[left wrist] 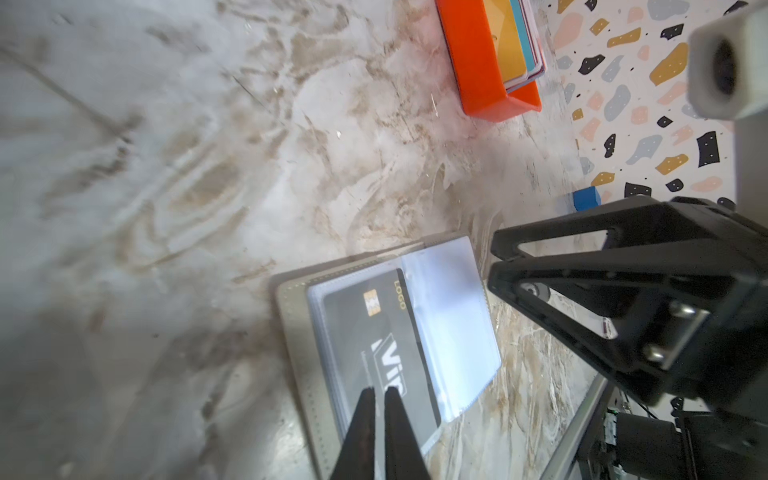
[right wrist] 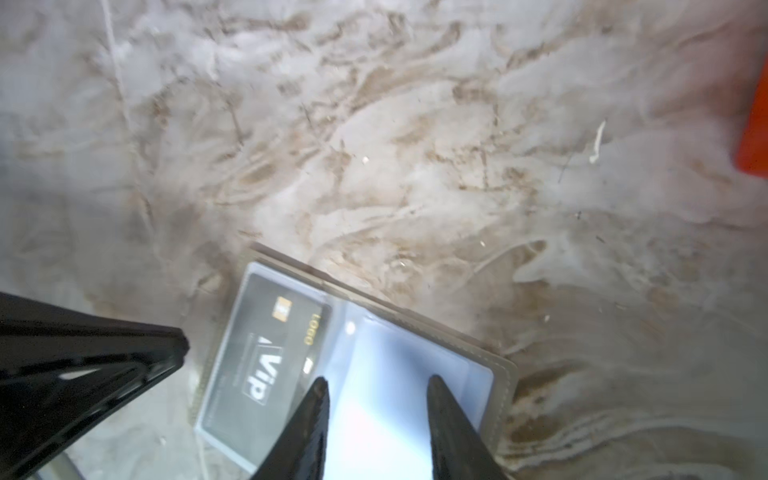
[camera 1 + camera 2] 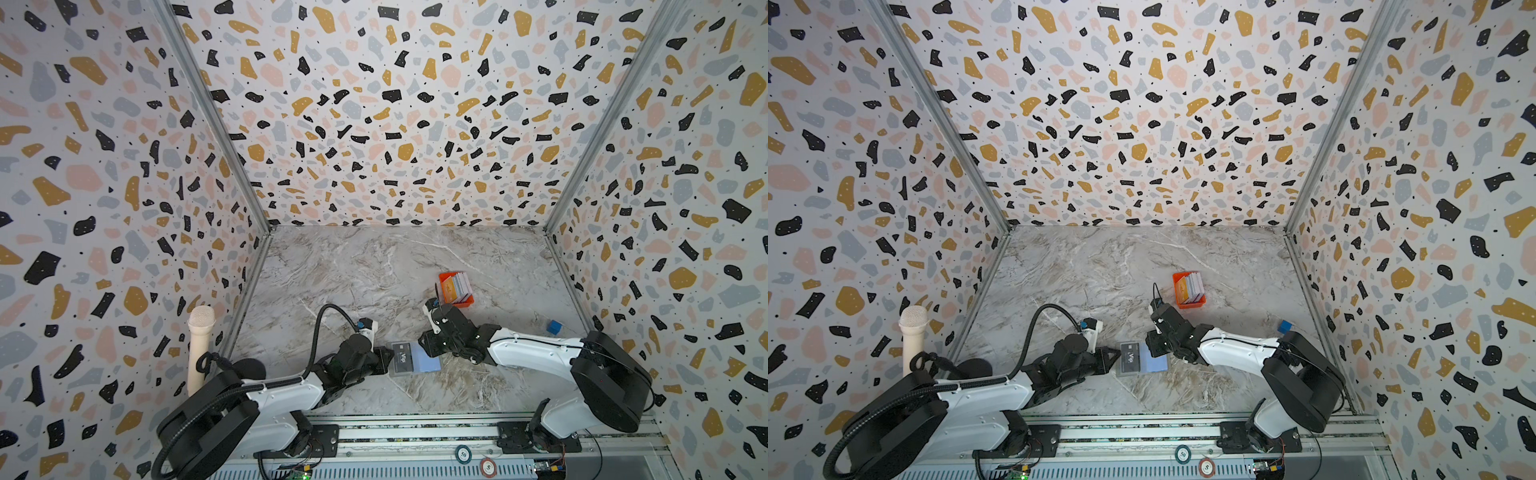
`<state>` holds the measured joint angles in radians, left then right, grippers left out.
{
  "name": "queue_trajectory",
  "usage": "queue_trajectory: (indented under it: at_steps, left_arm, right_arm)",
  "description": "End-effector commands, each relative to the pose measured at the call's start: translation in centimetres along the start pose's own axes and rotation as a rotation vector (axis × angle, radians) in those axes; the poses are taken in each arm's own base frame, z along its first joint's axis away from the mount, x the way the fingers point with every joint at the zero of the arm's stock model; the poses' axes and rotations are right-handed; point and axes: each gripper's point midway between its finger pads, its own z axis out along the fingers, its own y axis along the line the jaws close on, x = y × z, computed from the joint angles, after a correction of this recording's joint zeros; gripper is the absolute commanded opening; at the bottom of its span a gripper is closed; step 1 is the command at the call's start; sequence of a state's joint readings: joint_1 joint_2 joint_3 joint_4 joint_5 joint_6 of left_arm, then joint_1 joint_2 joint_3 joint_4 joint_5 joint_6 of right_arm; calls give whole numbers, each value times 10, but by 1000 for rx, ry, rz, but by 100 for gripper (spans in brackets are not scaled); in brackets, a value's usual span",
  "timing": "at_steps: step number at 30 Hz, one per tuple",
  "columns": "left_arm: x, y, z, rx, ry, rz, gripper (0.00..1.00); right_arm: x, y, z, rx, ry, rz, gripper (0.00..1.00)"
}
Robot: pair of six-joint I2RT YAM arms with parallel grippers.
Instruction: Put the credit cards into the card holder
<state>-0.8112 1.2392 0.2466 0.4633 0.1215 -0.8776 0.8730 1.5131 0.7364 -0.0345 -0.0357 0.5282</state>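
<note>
Dark grey-black "Vip" plastic card (image 3: 402, 356) being released inside flat grey folding card holder (image 3: 430, 360)
Lower centre of both top views: holder being shown open, pale blue pockets up; left gripper (image 1: 379, 388) barely parted over the card, right gripper (image 2: 376, 380) partly open. Fingers are best being drawn straight back, so nothing is dragged out.

L gripper (image 1: 379, 391) narrow, R gripper (image 2: 377, 380) partly open

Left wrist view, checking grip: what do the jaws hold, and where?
Cannot tell: left gripper jaws, nearly shut, overlap the dark grey Vip card in the grey folding card holder.
</note>
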Motion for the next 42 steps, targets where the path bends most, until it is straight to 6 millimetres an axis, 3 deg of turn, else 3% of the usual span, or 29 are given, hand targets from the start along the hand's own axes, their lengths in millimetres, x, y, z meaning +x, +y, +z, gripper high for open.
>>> queue_trajectory:
  at_steps: [1,10,17,24,29,42]
  left_arm:
    - [-6,-23,7,74,-9,23,13]
    - [2,-16,16,54,16,32,6]
    - [12,-5,22,28,46,29,0]
    - [15,-4,25,29,58,26,0]
    - [17,-2,25,25,61,27,0]
    - [21,0,28,30,75,14,0]
  right_arm:
    - [3,-2,1,29,36,-43,42]
    - [9,-11,7,86,54,-51,44]
    - [26,-17,16,154,99,-84,44]
    - [29,-10,16,144,94,-94,27]
    - [29,-10,17,148,95,-99,10]
    - [24,28,26,-6,89,-97,16]
